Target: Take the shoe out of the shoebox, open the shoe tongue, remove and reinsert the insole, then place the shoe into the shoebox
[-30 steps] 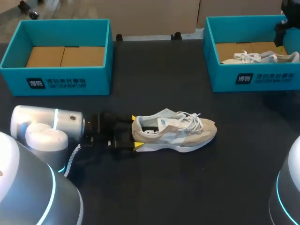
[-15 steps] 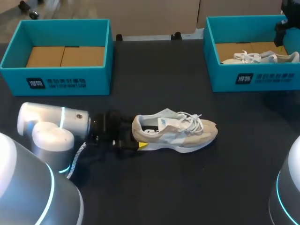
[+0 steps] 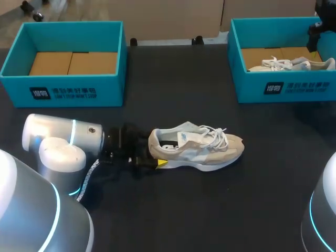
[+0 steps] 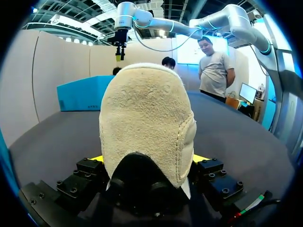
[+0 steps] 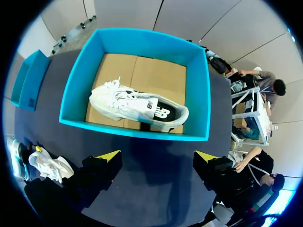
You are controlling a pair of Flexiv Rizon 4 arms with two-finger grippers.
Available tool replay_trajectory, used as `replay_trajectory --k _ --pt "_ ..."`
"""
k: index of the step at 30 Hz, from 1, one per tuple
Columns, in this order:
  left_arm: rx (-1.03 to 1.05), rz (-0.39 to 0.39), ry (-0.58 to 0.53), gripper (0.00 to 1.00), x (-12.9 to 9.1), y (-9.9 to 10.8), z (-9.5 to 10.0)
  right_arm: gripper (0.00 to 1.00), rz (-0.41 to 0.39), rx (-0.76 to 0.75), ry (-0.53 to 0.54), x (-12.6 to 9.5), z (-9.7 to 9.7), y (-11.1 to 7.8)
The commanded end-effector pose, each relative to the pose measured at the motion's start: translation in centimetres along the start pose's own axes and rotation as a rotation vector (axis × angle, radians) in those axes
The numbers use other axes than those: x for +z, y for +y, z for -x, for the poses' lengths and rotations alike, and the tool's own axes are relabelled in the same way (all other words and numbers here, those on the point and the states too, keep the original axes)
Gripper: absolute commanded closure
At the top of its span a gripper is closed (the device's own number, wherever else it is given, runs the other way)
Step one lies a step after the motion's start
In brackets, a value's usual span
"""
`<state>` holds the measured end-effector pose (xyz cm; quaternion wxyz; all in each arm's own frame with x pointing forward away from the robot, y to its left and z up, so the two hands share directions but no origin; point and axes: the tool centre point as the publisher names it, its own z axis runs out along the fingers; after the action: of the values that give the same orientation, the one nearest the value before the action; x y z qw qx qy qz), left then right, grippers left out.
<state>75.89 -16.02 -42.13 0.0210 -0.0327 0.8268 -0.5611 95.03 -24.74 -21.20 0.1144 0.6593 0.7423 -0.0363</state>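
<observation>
The left gripper (image 4: 147,160) clamps the heel (image 4: 144,113) of the beige-and-white laced sneaker (image 3: 197,148) standing on the black table (image 3: 210,210); anchor that heel firmly so the tongue (image 3: 190,137) can be pulled open without the shoe sliding. The left teal cardboard shoebox (image 3: 63,90) shows only its brown floor; the right teal shoebox (image 5: 135,130) holds a white sneaker (image 5: 137,108), the right gripper (image 5: 157,161) wide open above it.

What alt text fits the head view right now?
The left gripper holds the heel of a beige shoe standing upright at centre, toe pointing right. Two open teal shoeboxes sit at the far corners: the left shoebox is empty, the right shoebox holds a white shoe beneath the right gripper.
</observation>
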Motion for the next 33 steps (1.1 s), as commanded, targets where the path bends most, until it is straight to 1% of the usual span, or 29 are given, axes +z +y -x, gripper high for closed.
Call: replay_trajectory --k 1,2,33 --pt "-0.002 0.002 -0.001 0.85 0.17 -0.02 -0.40 0.00 0.000 0.000 -0.001 0.01 -0.01 -0.04" --pt "-0.003 0.002 0.001 1.00 0.19 0.00 -0.44 0.00 0.000 0.000 -0.001 0.01 -0.01 -0.04" --pt "-0.027 0.005 -0.008 1.00 -0.02 0.29 -0.86 0.00 0.000 0.000 -0.001 0.01 -0.01 -0.04"
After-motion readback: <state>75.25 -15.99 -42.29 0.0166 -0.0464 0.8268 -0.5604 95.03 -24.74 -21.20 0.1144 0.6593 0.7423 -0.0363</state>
